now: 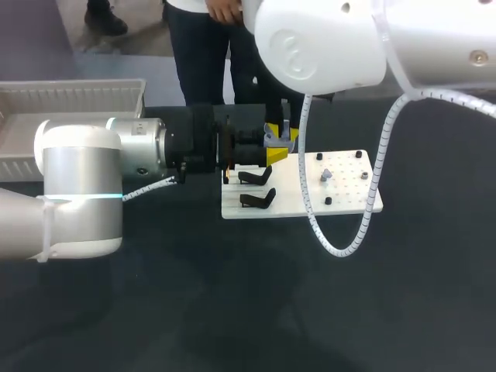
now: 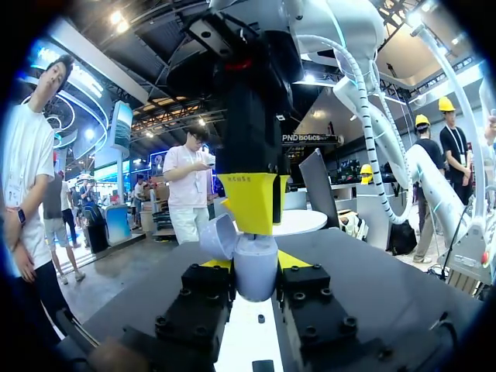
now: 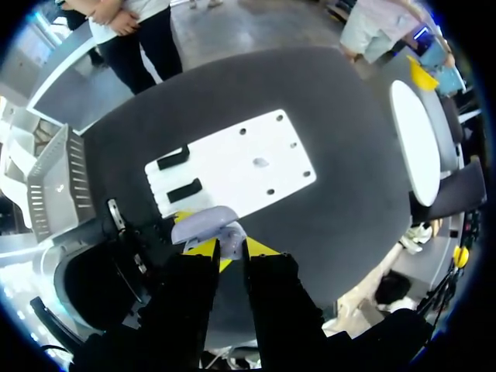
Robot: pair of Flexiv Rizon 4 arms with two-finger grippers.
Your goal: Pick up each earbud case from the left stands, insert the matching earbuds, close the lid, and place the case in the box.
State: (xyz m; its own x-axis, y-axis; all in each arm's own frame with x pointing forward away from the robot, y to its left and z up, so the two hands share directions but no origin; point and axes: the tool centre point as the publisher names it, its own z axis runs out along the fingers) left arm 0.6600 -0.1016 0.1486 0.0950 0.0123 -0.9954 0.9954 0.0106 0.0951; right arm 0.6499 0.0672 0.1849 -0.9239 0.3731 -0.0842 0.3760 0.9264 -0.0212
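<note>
Dark table (image 1: 232,310) has the white box (image 1: 70,101) sitting around 10 o'clock from the white board (image 1: 341,194). Two black stands (image 1: 256,177) sit along the board's 9 o'clock edge. The left gripper (image 2: 254,265) is clamped on the lavender earbud case (image 1: 279,138), lid open, up by the board's 11 o'clock corner. The right gripper (image 3: 231,248) points straight down onto the case, jaws drawn together. A small grey bit (image 1: 326,174) lies mid-board.
</note>
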